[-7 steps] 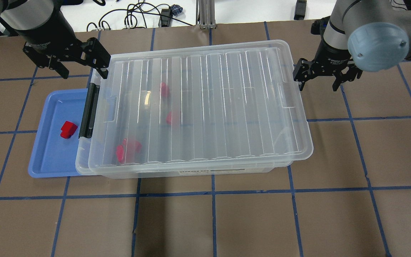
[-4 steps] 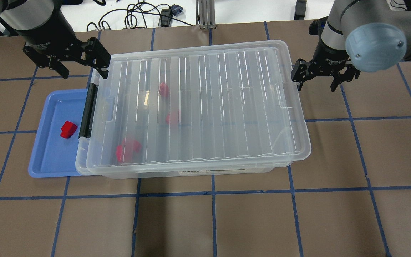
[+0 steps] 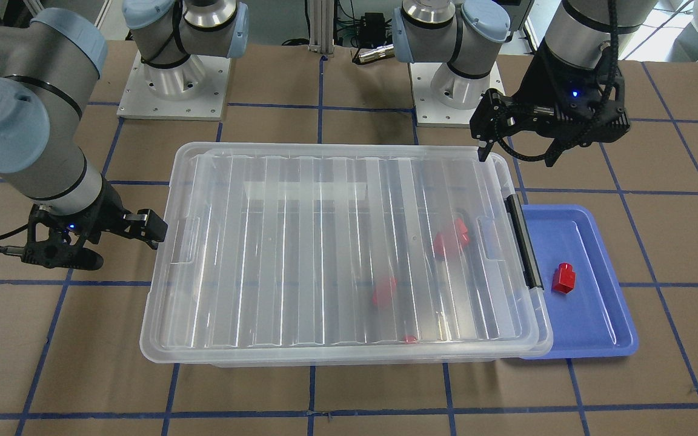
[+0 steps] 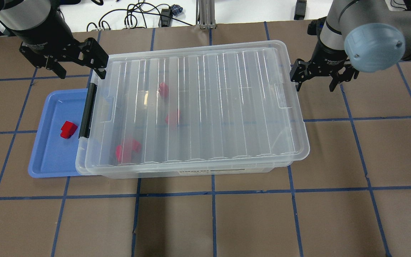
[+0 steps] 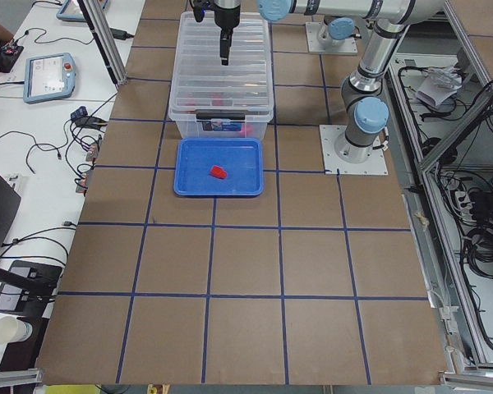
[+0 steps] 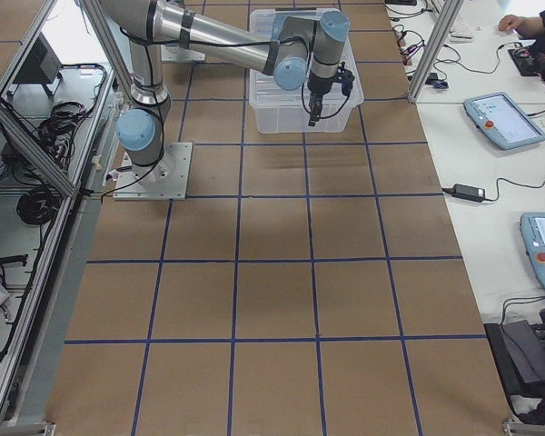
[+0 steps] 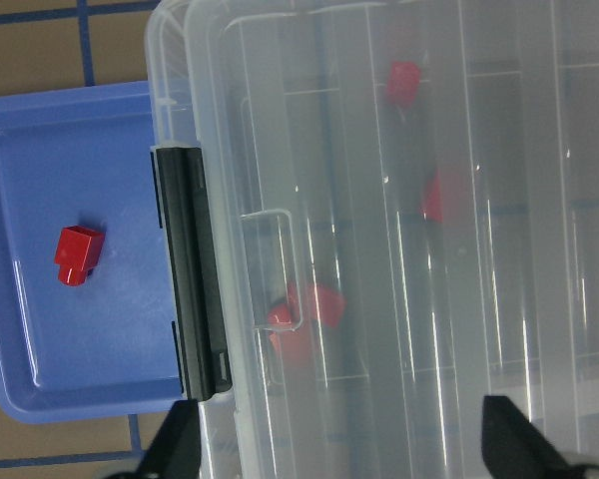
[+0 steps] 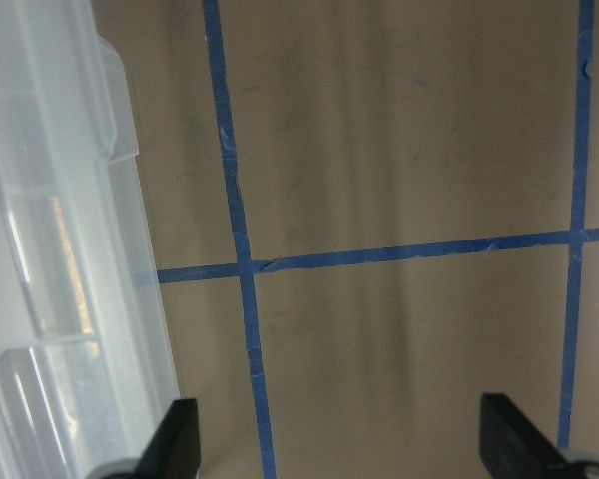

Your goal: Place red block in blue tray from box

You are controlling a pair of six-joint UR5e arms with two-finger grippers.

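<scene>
red block (image 4: 68, 129) — in blue tray (image 4: 52, 159)

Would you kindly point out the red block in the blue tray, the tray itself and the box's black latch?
red block (image 4: 68, 129): overhead exterior view, on its top face.
blue tray (image 4: 54, 157): overhead exterior view, on its bare floor.
black latch (image 4: 87, 110): overhead exterior view, midway along the bar.

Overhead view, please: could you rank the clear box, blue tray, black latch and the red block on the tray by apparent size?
1. Clear box.
2. Blue tray, partly hidden by the box.
3. Black latch, long but thin.
4. Red block, though close to the latch in area.
</scene>
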